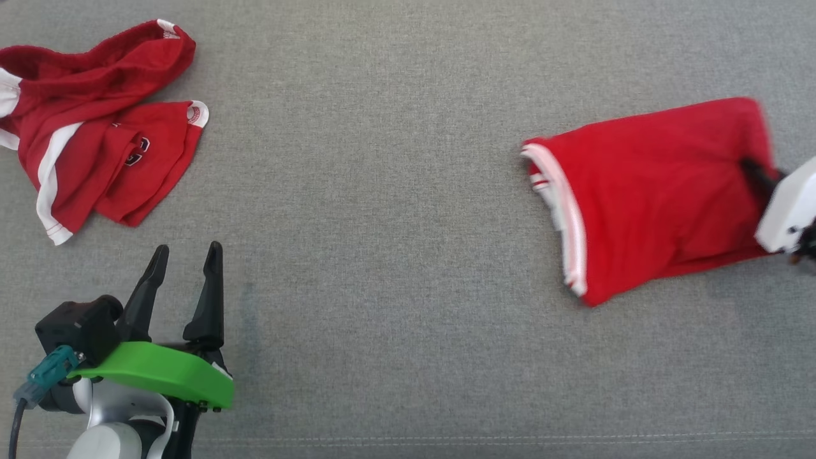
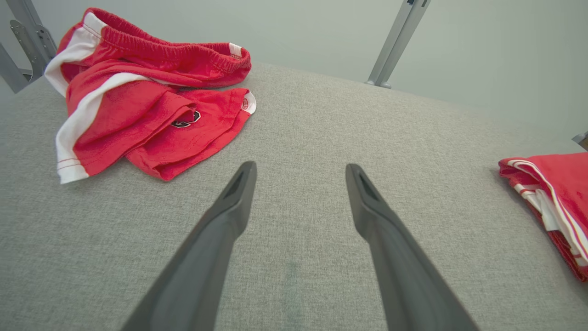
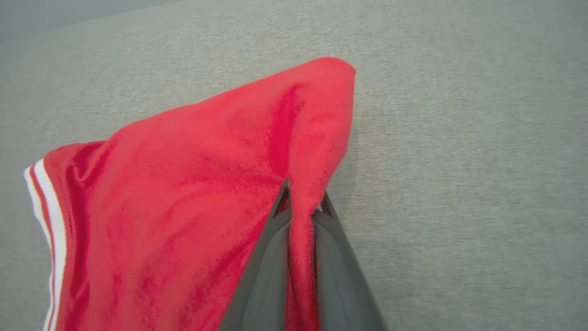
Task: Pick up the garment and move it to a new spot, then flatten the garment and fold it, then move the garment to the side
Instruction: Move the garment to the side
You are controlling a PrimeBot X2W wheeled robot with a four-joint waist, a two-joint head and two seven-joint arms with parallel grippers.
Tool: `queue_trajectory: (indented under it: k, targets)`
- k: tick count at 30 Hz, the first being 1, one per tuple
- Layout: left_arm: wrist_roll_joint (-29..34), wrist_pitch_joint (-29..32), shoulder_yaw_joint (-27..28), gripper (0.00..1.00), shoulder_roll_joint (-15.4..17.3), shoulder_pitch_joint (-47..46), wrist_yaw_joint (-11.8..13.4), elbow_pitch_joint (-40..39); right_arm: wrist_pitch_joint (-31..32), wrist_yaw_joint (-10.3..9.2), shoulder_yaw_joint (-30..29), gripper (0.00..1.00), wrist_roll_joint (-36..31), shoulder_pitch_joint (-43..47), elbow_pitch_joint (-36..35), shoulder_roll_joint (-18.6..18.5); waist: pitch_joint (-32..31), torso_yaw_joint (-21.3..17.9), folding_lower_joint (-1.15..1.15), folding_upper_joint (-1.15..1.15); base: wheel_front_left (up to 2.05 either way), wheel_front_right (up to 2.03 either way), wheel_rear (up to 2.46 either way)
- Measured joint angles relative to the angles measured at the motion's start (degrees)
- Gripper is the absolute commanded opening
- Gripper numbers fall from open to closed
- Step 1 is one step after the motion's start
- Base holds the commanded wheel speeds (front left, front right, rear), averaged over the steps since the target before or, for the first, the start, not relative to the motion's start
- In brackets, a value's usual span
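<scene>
The right hand (image 3: 304,193) clenches an edge of the folded red garment (image 1: 656,191), only the move aside seemingly left, while the left hand (image 1: 189,248) hangs released.

Your left gripper (image 1: 189,250) shows two long, tapering black fingers (image 1: 206,299), a bright green plate (image 1: 159,370) edged with small dark screws, a teal connector (image 1: 48,373) on a black cable (image 1: 14,421); your right gripper (image 3: 303,195) wears a white housing (image 1: 789,205).
</scene>
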Motion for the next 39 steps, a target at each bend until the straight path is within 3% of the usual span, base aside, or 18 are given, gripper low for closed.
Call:
queue_trajectory:
  k: [3,7,11,16,17,18,19,20,23,26,39]
  targets:
    - [0.0,0.2,-0.1,1.00,0.0,-0.1,0.0,-0.7,2.6,-1.51,-1.7,0.00,-4.1,-2.9,1.9,-7.9,0.9,0.0,0.00,0.00,0.00,0.00,0.00]
    - [0.0,0.6,-0.6,1.00,0.0,-0.8,-0.2,-0.7,4.4,-2.02,-4.1,0.00,-7.1,-5.1,4.5,-14.5,2.3,0.3,0.00,0.00,0.00,0.00,0.00]
    - [0.0,1.0,-0.7,1.00,0.0,-2.1,-0.5,-0.8,5.4,-2.96,-5.2,0.00,-8.9,-5.3,6.9,-18.3,3.5,1.0,0.00,0.00,0.00,0.00,0.00]
    - [0.0,1.0,-0.4,1.00,0.0,-2.5,-0.5,-0.7,5.9,-2.96,-5.7,0.00,-9.6,-5.2,9.3,-19.4,4.8,1.9,0.00,0.00,0.00,0.00,0.00]
    - [0.0,1.0,-0.2,1.00,0.0,-2.5,-0.5,-0.7,5.8,-2.98,-5.6,0.02,-10.1,-5.1,9.6,-19.4,5.0,2.0,0.00,0.00,0.00,0.00,0.00]
    - [0.0,1.0,-0.1,1.00,0.0,-2.5,-0.5,-0.6,5.8,-3.04,-5.6,0.36,-10.6,-5.1,10.0,-19.4,5.1,2.1,0.00,0.00,0.00,0.00,0.00]
    - [0.0,1.0,-0.1,1.00,0.0,-2.5,-0.5,-0.4,5.7,-3.26,-5.5,0.93,-10.9,-5.1,10.4,-19.4,5.2,2.1,0.00,0.00,0.00,0.00,0.00]
    - [0.0,0.9,0.4,1.00,0.0,-2.5,-0.5,-0.3,5.8,-3.47,-5.3,1.00,-11.0,-5.0,11.1,-19.2,5.1,1.9,0.00,0.00,0.00,0.00,0.00]
    - [0.0,0.9,0.7,1.00,0.0,-2.5,-0.5,0.0,5.7,-3.53,-4.8,1.00,-11.7,-4.5,11.6,-19.2,4.8,1.4,0.00,0.00,0.00,0.00,0.00]
    - [0.0,0.2,0.7,1.00,0.1,-2.5,-0.5,0.7,1.6,-4.03,-7.7,1.00,-12.0,-4.3,11.2,-18.2,4.2,1.1,0.00,0.00,0.00,0.00,0.00]
    - [1.1,-2.6,1.5,1.00,1.6,-2.4,-1.0,5.5,-19.4,-4.39,-8.0,1.00,-11.8,-3.1,0.7,-0.5,-1.8,-1.3,0.00,0.00,0.00,0.00,0.00]
